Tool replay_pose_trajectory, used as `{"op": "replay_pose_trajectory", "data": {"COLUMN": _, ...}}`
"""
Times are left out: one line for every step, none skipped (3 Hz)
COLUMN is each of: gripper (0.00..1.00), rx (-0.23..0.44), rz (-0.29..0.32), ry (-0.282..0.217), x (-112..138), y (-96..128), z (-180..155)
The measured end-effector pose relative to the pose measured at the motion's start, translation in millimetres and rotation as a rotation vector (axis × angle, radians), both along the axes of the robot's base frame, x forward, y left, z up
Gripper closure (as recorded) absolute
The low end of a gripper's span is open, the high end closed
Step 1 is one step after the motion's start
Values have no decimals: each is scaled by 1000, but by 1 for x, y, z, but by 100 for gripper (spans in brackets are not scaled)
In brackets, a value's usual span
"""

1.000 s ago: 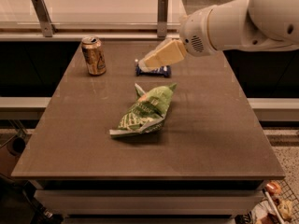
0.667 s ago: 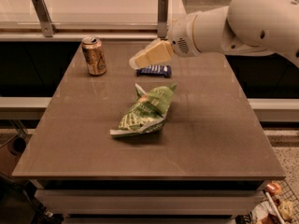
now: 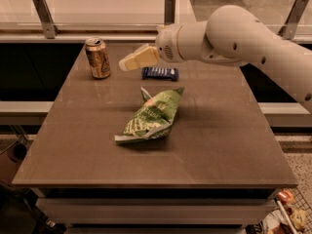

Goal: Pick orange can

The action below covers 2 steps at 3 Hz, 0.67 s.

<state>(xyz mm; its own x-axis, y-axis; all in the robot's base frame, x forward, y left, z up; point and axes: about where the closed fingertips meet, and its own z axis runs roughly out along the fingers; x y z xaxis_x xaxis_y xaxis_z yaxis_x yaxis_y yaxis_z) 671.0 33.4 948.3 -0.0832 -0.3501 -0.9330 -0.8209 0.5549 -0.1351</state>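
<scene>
The orange can stands upright at the far left of the brown table, orange-gold with a silver top rim. My gripper reaches in from the right on a white arm and hangs above the table just right of the can, with a small gap between them. Its pale fingers point left toward the can and hold nothing.
A dark-blue snack bar lies flat just below and right of the gripper. A crumpled green chip bag lies mid-table. A rail with metal posts runs behind the table's far edge.
The arm has swung left across the far side of the table, carrying the gripper from over the snack bar to just beside the can. The can, bar and bag have not moved.
</scene>
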Motion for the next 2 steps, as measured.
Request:
{"op": "replay_pose_trajectory", "data": {"gripper": 0, "rx": 52, "rz": 26, "ry": -2, "x": 17, "y": 26, "z": -13}}
{"op": "replay_pose_trajectory", "data": {"gripper": 0, "rx": 97, "rz": 70, "ry": 2, "x": 31, "y": 57, "z": -22}}
